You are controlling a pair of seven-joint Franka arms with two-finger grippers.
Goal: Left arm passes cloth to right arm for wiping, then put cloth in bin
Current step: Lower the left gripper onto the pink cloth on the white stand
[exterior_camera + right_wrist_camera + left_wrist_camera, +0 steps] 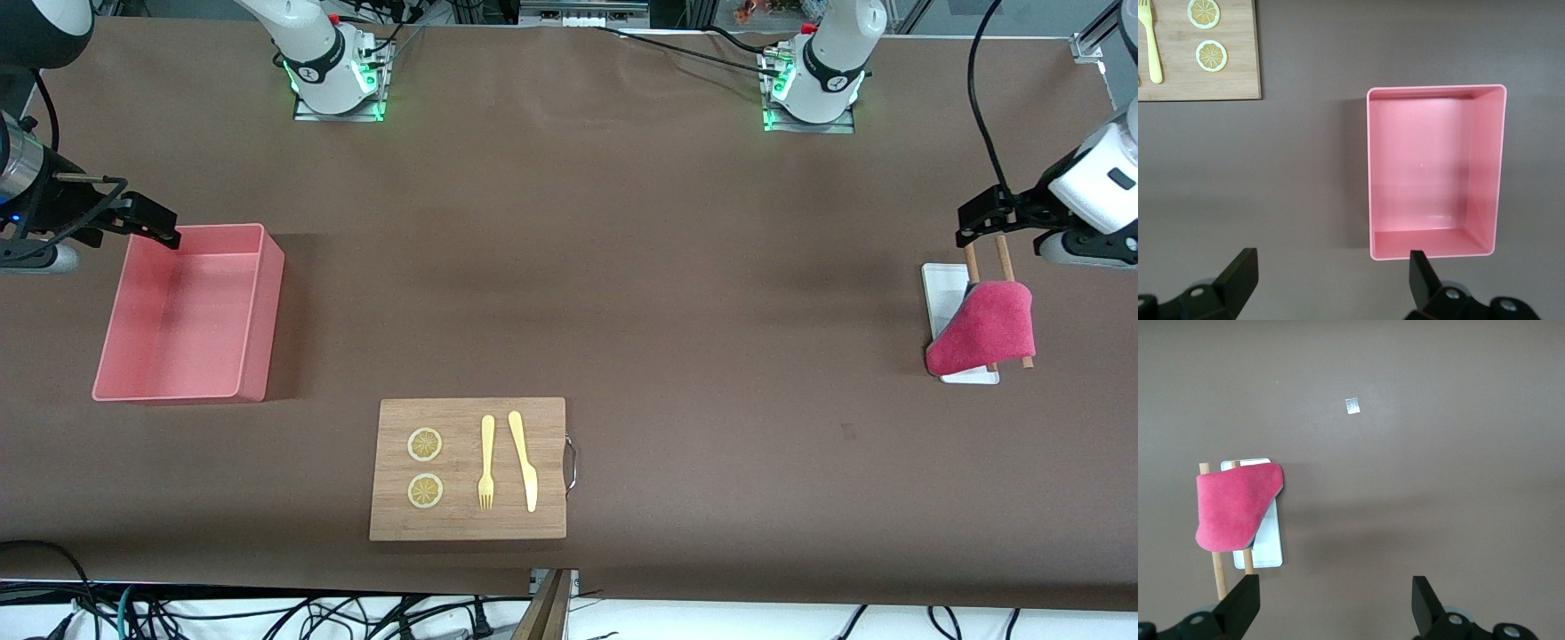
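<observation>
The crimson-pink cloth (987, 327) lies draped over two wooden sticks (972, 265) that rest across a small white tray (942, 293), at the left arm's end of the table. It also shows in the left wrist view (1235, 510). My left gripper (980, 225) hangs open and empty in the air beside the tray's end; its own view shows it wide open (1333, 603). The salmon-pink bin (260, 311) stands empty at the right arm's end, and it also shows in the right wrist view (1485, 167). My right gripper (144, 215) is open and empty over the bin's edge (1331, 280).
A wooden cutting board (467, 524) lies near the front edge, mid-table, with two lemon slices (425, 444), a yellow fork (486, 462) and a yellow knife (523, 460). It has a metal handle (572, 464). A small bit of tape (1352, 406) lies on the brown table.
</observation>
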